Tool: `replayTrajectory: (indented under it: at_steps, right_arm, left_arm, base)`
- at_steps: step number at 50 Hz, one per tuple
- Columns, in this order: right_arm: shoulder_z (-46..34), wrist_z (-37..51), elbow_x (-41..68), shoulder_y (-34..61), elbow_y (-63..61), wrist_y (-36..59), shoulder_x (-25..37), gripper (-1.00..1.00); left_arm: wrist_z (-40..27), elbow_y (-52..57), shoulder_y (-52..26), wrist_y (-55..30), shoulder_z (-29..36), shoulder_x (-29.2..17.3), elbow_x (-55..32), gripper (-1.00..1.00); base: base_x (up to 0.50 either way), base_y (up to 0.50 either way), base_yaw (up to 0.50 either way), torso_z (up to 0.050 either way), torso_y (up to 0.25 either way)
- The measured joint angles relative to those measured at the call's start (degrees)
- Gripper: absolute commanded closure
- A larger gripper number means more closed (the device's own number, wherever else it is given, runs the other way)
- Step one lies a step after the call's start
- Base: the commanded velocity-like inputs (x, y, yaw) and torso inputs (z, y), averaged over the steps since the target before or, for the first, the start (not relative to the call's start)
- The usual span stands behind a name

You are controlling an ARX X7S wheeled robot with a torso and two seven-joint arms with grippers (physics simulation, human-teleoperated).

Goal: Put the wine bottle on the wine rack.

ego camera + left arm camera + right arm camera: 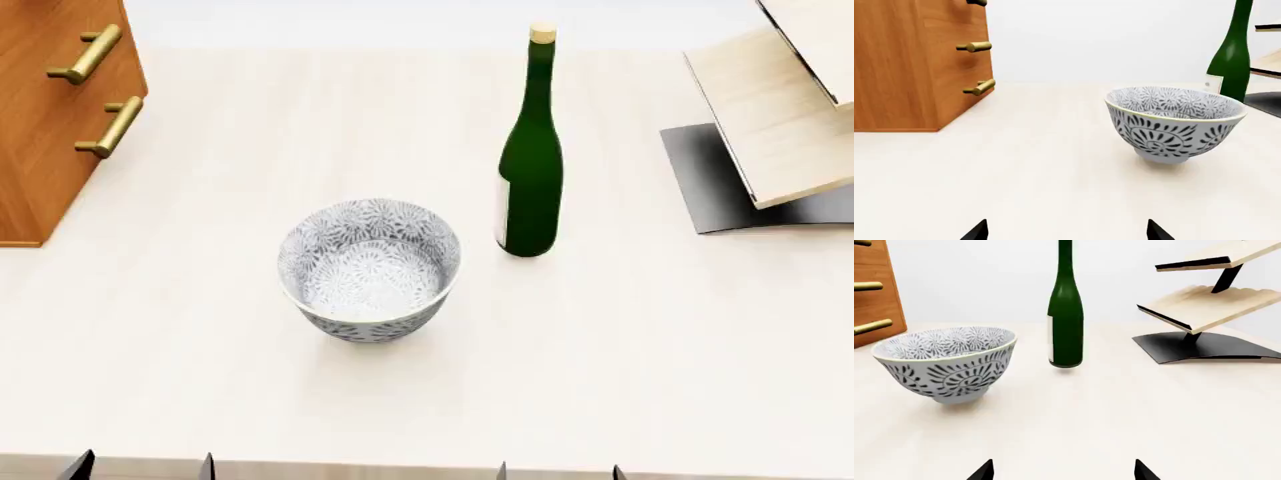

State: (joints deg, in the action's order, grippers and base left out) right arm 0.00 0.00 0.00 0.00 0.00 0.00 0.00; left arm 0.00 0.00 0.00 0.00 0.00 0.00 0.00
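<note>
home dining setting: wine rack (787,110), patterned bowl (370,268)

The head view looks steeply down on the table (641,380) from above its near edge. Both wrist views sit low near that edge, facing forward. All three share the bowl (370,268) and bottle (530,160).

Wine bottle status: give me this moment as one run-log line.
wine bottle: upright on table, ungrasped | wine rack: holds nothing visible | left gripper: open | right gripper: open | bowl: beside bottle
</note>
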Motion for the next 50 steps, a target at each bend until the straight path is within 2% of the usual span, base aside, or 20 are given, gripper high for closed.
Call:
replayTrajectory:
  at_steps: [19, 26, 35, 42, 50]
  right_arm:
    - [-2.65, 2.15, 2.68, -1.30, -5.27, 1.87, 2.64, -1.00]
    - [-3.21, 2.86, 4.03, -2.95, -13.41, 4.87, 3.82, -1.00]
    - [-3.46, 4.16, 4.74, -6.39, -26.34, 6.56, 5.43, -1.00]
    - [-3.84, 5.03, 3.62, -9.97, -32.54, -0.31, 6.23, -1.00]
    - [-4.07, 6.37, 1.78, -13.98, -35.63, -13.14, 6.57, -1.00]
  left_arm:
    - [-2.88, 3.27, 2.71, 1.27, 2.38, -2.30, -1.15, -1.00]
    - [-3.97, 8.07, 4.94, 0.78, 3.31, -3.23, -1.53, -1.00]
    - [-5.76, 19.82, 9.74, 0.48, 4.04, -4.42, -1.32, -1.00]
    - [-7.82, 28.42, 14.44, 4.23, 4.38, -5.23, 0.83, -1.00]
    - [-10.83, 33.80, 19.64, 14.12, 4.58, -6.08, 4.16, -1.00]
  base:
    - [0.00, 0.00, 0.00, 0.000, 0.000]
    - [0.00, 0.00, 0.00, 0.000, 0.000]
    - [0.00, 0.00, 0.00, 0.000, 0.000]
    - [0.00, 0.00, 0.00, 0.000, 0.000]
    - [0.00, 0.00, 0.00, 0.000, 0.000]
